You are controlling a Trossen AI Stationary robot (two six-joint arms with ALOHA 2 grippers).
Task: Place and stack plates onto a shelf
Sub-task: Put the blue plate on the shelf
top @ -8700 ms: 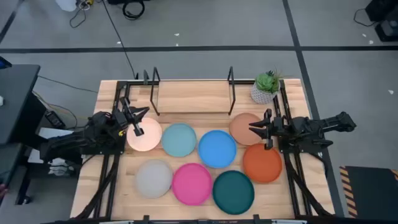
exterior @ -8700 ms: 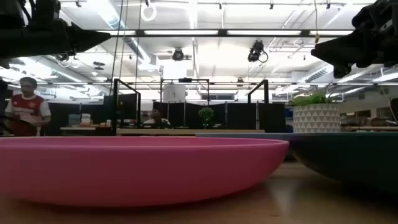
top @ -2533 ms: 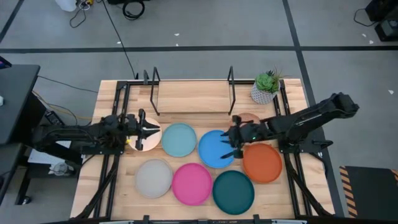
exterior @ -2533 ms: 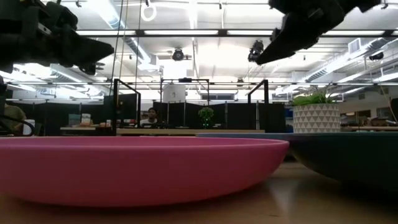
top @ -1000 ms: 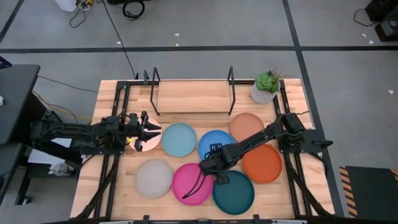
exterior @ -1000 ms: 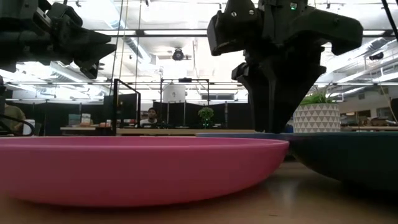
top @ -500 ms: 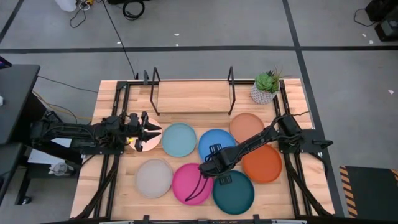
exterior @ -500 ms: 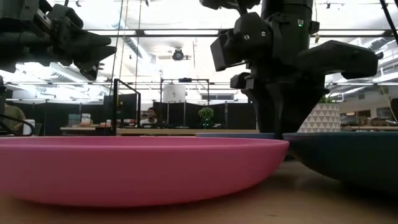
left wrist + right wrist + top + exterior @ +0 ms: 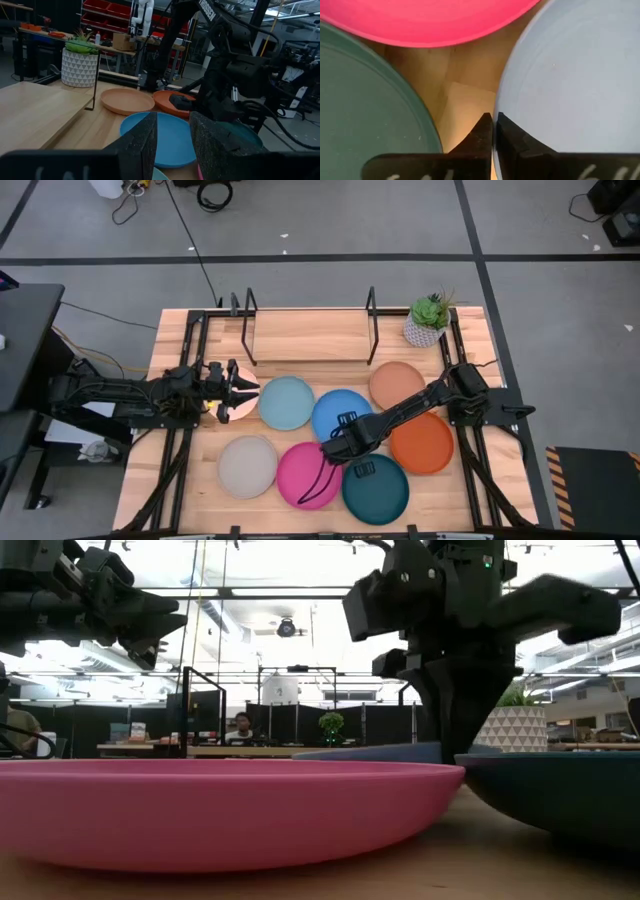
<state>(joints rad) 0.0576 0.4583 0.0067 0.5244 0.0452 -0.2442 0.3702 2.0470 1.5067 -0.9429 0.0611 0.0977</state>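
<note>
On the table, no plate had reached the shelf (image 9: 310, 338) at 12 o'clock; the right gripper (image 9: 337, 450) was clamped on the blue plate's (image 9: 343, 414) rim, the left gripper (image 9: 236, 388) hovered over the peach plate (image 9: 240, 409).

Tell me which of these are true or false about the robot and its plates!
1. The shelf has no plates on it. True.
2. The right pincer is empty. False: it is shut on the rim of the blue plate.
3. The potted plant stands at the shelf's right end. True.
4. The dark teal plate is stacked on the orange plate. False: they lie side by side on the table.
5. The left pincer is over the peach plate. True.
</note>
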